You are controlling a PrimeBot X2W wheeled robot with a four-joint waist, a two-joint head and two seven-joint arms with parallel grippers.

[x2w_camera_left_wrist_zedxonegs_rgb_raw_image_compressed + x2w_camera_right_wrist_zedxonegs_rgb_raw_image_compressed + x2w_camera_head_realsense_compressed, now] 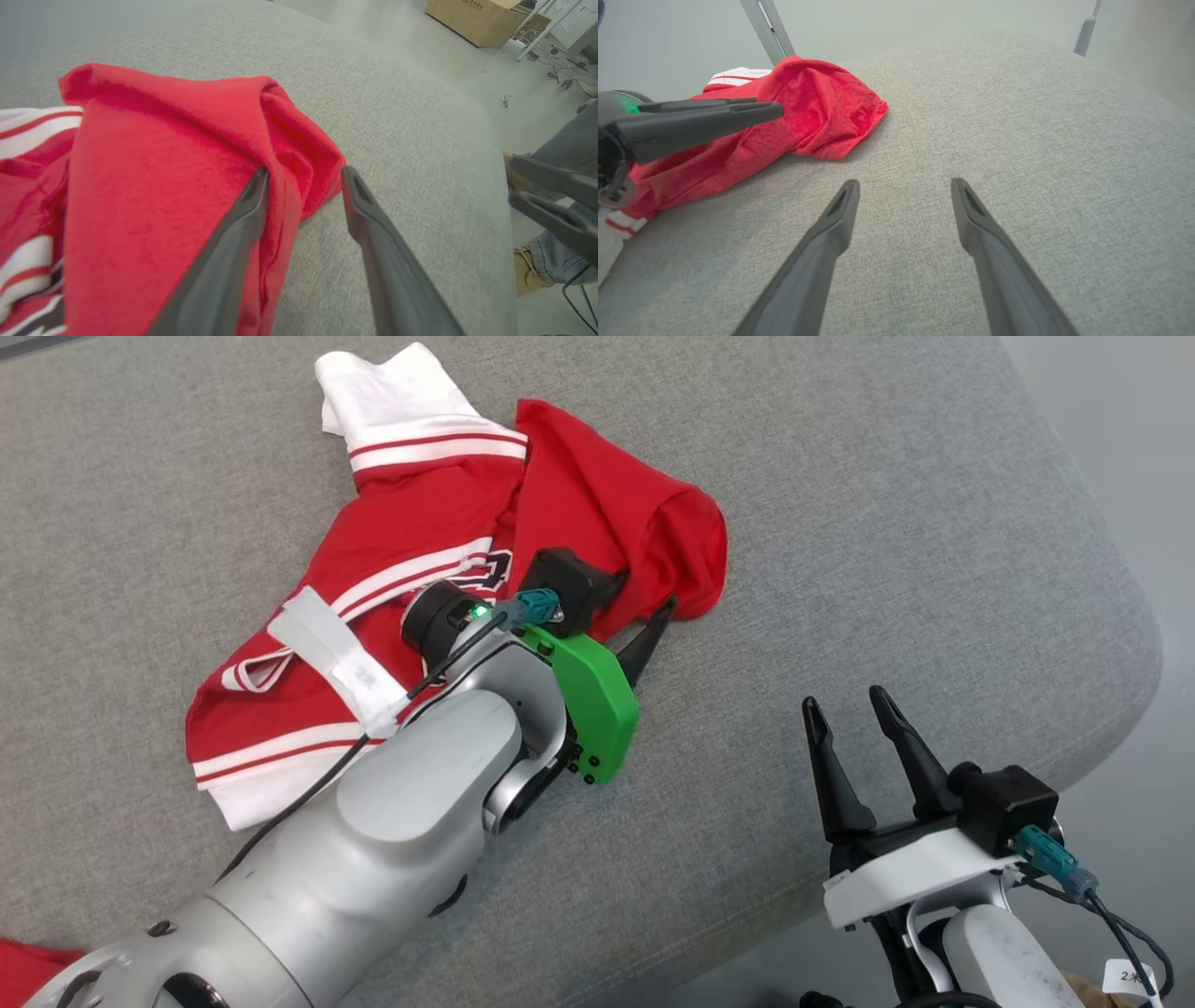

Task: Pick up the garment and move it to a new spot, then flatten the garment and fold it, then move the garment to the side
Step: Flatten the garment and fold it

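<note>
1. This looks like a robotics lab or test room.
2. The work surface is a broad grey upholstered pad (pixel 840 523) with rounded edges, standing on a bare, pale, smooth floor (pixel 420 51).
3. On that floor are a cardboard box (pixel 481 21) and loose cables (pixel 551 65) beside thin metal furniture legs (pixel 537 39).
4. A person's jeans leg (pixel 556 256) and tan shoe (pixel 523 280) are close beside the pad.
5. A small paper tag (pixel 1130 978) hangs from a cable near the right gripper (pixel 844 698).
</note>
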